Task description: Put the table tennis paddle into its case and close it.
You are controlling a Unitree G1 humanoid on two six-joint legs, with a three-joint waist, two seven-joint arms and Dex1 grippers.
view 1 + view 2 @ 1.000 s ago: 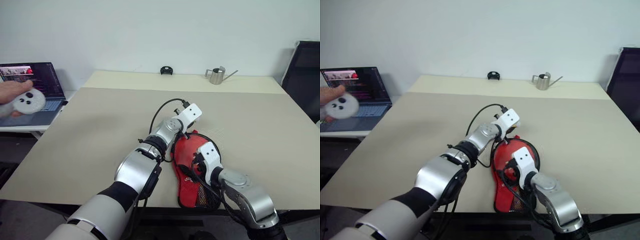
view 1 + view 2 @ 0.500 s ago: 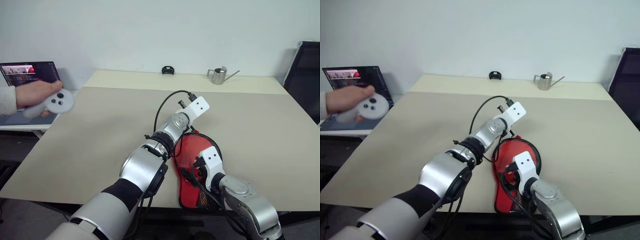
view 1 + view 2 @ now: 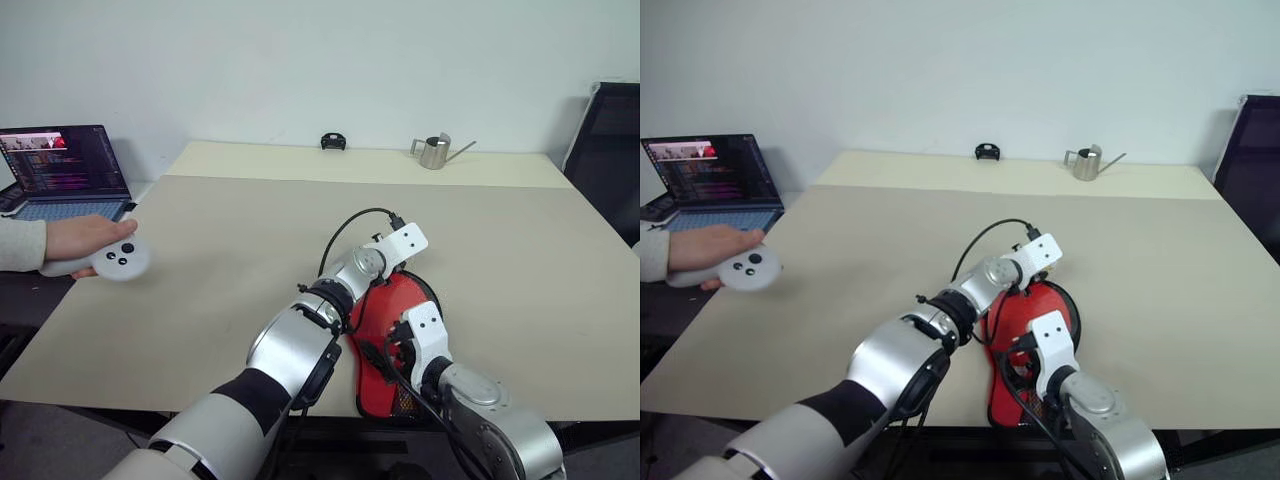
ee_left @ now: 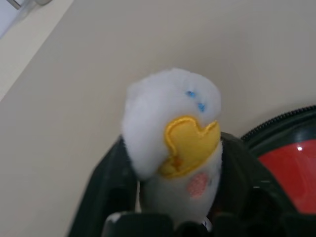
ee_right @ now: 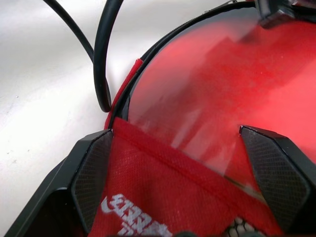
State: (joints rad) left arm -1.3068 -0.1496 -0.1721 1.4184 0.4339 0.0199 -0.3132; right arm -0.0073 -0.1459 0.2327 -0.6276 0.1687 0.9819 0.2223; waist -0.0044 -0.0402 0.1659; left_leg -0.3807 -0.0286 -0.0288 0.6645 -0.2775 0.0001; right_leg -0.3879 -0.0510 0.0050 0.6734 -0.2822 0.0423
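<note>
Left wrist view, plush duck (image 4: 173,158) between left fingers, grip unclear, right fingers (image 5: 276,175) spread over case (image 5: 197,163).

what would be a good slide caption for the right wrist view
Open right gripper poised over the red case, its two black fingers flanking it on the table.

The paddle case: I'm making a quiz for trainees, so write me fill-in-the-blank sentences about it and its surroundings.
The case lies on the table with its ____ side up. The right tool stands ____ above the case. A white controller is held by a person's ____.
Missing: red; open; hand.
</note>
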